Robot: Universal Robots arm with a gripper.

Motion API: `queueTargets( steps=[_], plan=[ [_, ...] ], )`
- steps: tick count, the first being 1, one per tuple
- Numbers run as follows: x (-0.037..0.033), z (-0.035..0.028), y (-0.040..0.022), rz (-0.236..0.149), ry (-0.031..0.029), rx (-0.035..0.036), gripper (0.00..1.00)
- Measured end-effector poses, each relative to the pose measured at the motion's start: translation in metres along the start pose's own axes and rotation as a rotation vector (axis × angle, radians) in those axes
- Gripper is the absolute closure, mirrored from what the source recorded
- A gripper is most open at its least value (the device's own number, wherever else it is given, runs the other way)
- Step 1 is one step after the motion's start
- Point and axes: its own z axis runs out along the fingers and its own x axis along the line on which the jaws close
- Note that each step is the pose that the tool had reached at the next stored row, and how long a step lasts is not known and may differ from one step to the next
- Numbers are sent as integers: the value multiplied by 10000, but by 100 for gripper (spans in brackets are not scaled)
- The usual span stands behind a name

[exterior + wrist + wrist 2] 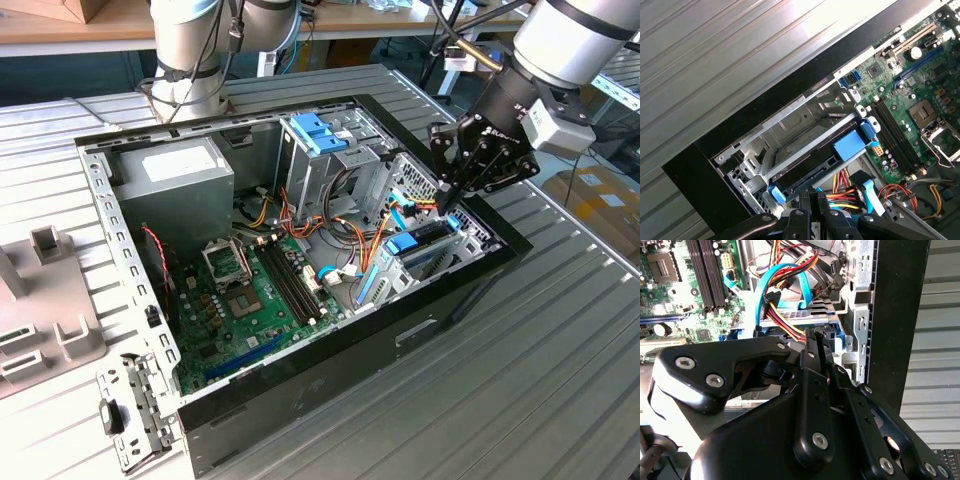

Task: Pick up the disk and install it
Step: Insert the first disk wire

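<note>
The disk (430, 240) lies flat in the drive bay at the exterior view's right end of the open computer case (330, 350). In the first wrist view the disk (810, 167) is a dark slab inside the bay's metal frame, with a blue plastic tab (850, 145) on it and a blue end piece (776, 194). My gripper (445, 208) hangs just above the bay, nearly shut, most likely with something between its fingers. Its black fingertips (806, 196) are close by the disk's cable end, next to the orange and blue cables (785, 322). The gripper (816, 335) hides part of the bay.
Inside the case are a grey power-supply box (175, 175), a tall metal cage with a blue top (320, 135), the green motherboard (250, 300) and loose cable bundles (370, 225). A grey fixture (40, 300) and a metal bracket (135, 410) lie on the slatted table. A second arm's base (190, 60) stands behind.
</note>
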Motion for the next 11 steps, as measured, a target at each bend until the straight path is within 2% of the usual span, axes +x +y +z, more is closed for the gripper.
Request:
queueTargets(
  steps=[5, 10, 11],
  plan=[
    [1, 6, 0, 524, 13, 39, 83],
    [1, 13, 0, 1272, 31, 96, 83],
    [1, 16, 0, 1519, 37, 114, 83]
  ],
)
